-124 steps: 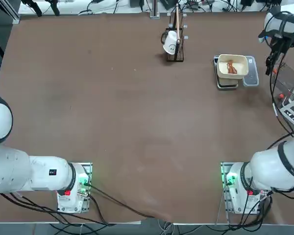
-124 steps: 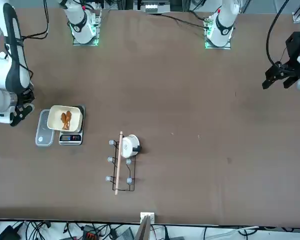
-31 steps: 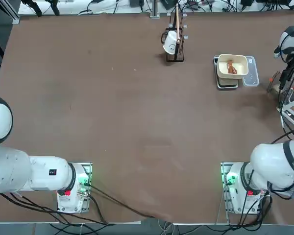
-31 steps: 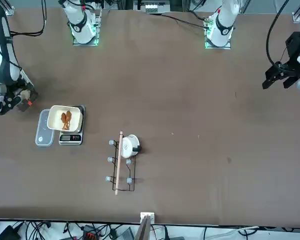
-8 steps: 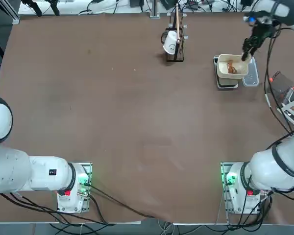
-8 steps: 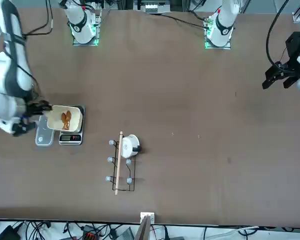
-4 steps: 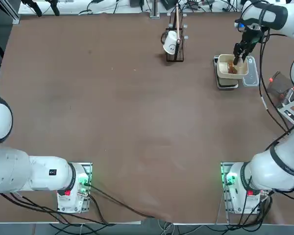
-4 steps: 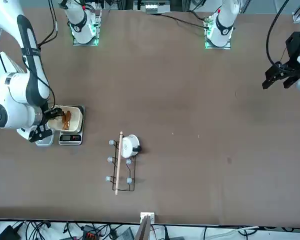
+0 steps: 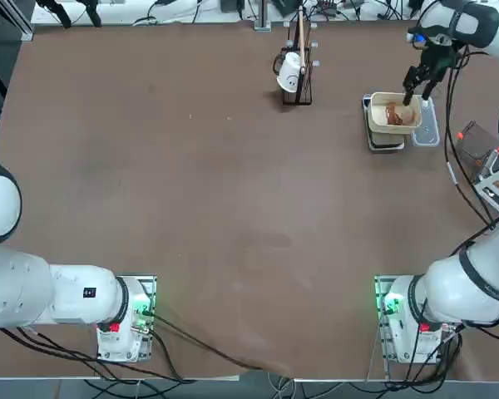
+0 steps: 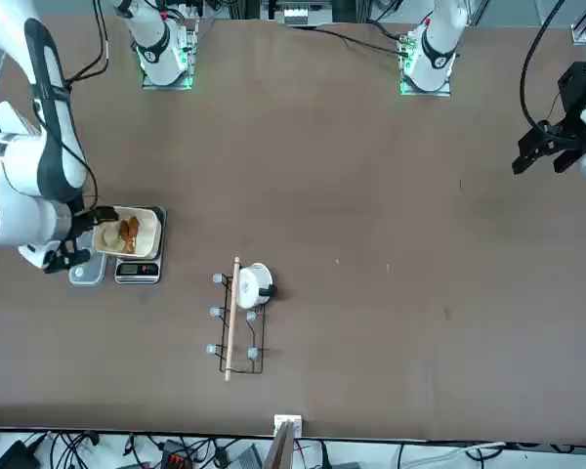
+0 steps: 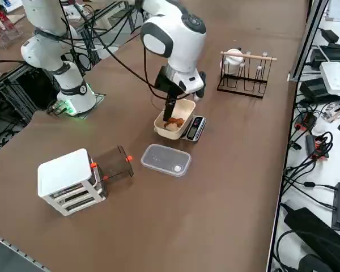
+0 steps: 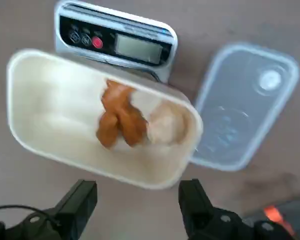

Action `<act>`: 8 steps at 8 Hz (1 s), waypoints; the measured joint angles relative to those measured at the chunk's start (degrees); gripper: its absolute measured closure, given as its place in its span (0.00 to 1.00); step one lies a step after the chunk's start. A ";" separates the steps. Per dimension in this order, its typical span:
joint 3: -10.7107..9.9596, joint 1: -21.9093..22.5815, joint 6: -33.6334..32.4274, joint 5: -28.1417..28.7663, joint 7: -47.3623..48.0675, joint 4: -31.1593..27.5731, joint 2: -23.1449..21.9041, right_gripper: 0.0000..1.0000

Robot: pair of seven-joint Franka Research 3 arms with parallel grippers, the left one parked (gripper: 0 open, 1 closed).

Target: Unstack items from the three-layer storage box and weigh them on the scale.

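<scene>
Since the earlier overhead frame from a few seconds ago, the working arm has swung from the storage rack to the bowl, and a pale round bun has joined the reddish-brown lumpy piece inside it. The right gripper has let go: its fingers stand wide apart with nothing between them, near the bowl's two o'clock rim as seen from overhead.

Seen that way, with twelve o'clock away from the robot, the bowl sits on the scale at about two o'clock from the table's middle; the clear lid lies beside it at four, and the rack, its see-through drawer pulled out, farther off at four.

Both pieces now seem to be on the scale, so backing away looks like the next move; brushing the rim could disturb the weighing.
</scene>
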 joint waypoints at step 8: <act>-0.49 -9.72 18.21 -13.84 -25.64 -17.29 -2.18 0.98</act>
